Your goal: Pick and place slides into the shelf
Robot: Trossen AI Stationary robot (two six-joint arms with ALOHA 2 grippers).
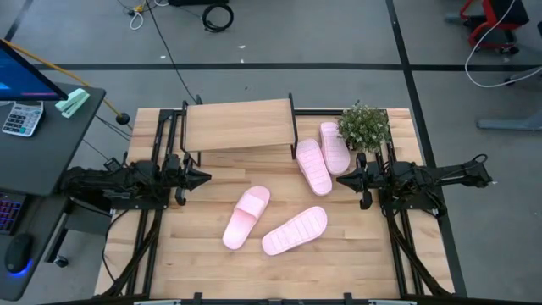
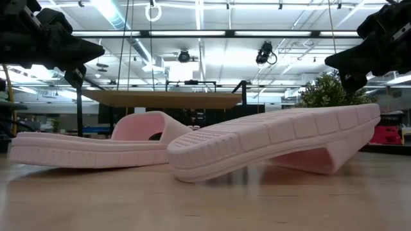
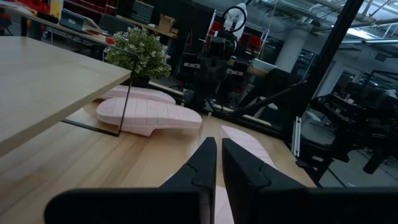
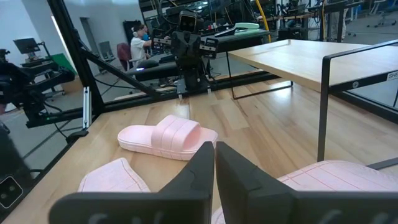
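Note:
Four pale pink slides lie on the wooden table. One [image 1: 246, 217] sits sole down at the centre. Another [image 1: 295, 230] lies upside down nearer the front, ribbed sole up, resting on one end [image 2: 192, 168] and its strap [image 2: 314, 160]. Two more [image 1: 312, 166] [image 1: 334, 146] lie side by side off the shelf's right end, the nearer one sole up. The shelf [image 1: 237, 125], a light plank on a thin black frame, stands at the far middle. My left gripper [image 1: 203, 178] [image 3: 217, 142] hovers shut at the table's left. My right gripper [image 1: 343, 180] [image 4: 214, 146] hovers shut at the right.
A small potted plant [image 1: 365, 125] stands at the far right, just to the right of the two slides. A dark desk with a calculator [image 1: 21, 119] and a monitor sits off the table's left edge. Bare tabletop [image 1: 203, 271] lies along the front edge.

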